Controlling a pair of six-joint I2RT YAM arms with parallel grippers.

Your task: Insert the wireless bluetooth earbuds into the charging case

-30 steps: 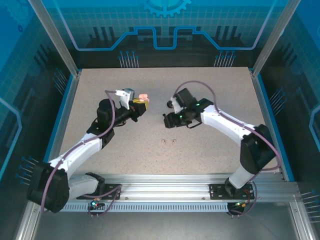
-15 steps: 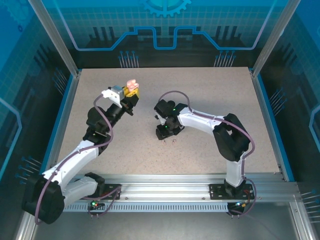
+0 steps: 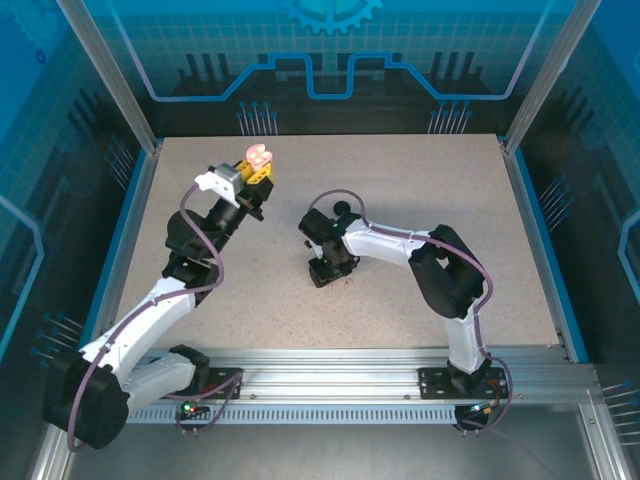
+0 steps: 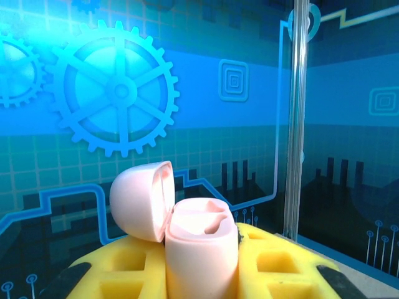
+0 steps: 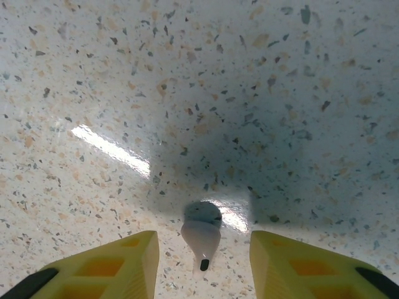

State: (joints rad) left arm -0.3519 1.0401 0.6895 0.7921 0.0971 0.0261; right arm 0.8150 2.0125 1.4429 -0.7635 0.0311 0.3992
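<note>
Your right gripper has dropped to the speckled desk and now straddles a pale pinkish-white stemmed earbud, jaws apart, apparently not yet touching. Your left gripper has lifted the open pale pink charging case, clamped tight, ready to receive it.

A pale pinkish-white earbud with a dark-tipped stem lies flat on the speckled table. The pale pink charging case is upright, raised at far left, with its lid swung open.
</note>
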